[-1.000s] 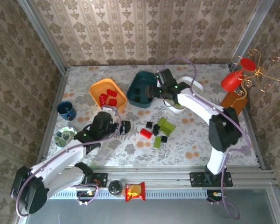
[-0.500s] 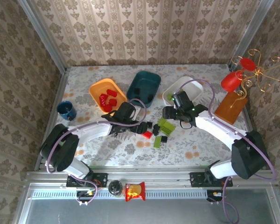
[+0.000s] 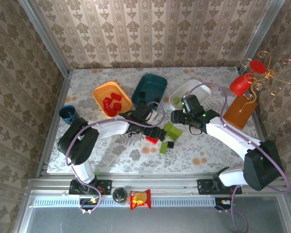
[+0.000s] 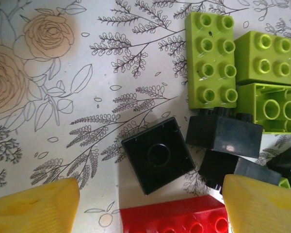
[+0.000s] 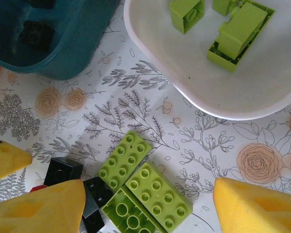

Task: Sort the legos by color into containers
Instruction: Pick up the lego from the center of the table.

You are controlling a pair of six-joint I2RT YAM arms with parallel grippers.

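Observation:
Loose legos lie mid-table: a red brick (image 3: 152, 140), lime green bricks (image 3: 172, 130) and black bricks (image 3: 170, 144). My left gripper (image 3: 157, 132) hangs low over them, open. In its wrist view the red brick (image 4: 177, 216) lies between the fingers of the left gripper (image 4: 148, 208), with a gap on the left side only, beside a black brick (image 4: 157, 154). My right gripper (image 3: 176, 118) is open above the green bricks (image 5: 157, 191), seen from the wrist as right gripper (image 5: 148, 208). The orange bin (image 3: 101, 92) holds red bricks, the teal bin (image 3: 157, 82) black ones (image 5: 36, 34), the white bin (image 3: 196, 86) green ones (image 5: 237, 31).
A dark blue cup (image 3: 69, 114) stands at the left edge. A red ornament on a gold wire stand (image 3: 247, 82) and a brown box (image 3: 240, 110) crowd the right side. A snack packet (image 3: 140, 199) lies on the front rail. Patterned walls close three sides.
My left arm swung right from beside the orange bin to the pile, its jaws narrowing. My right arm came away from the teal bin to over the green bricks.

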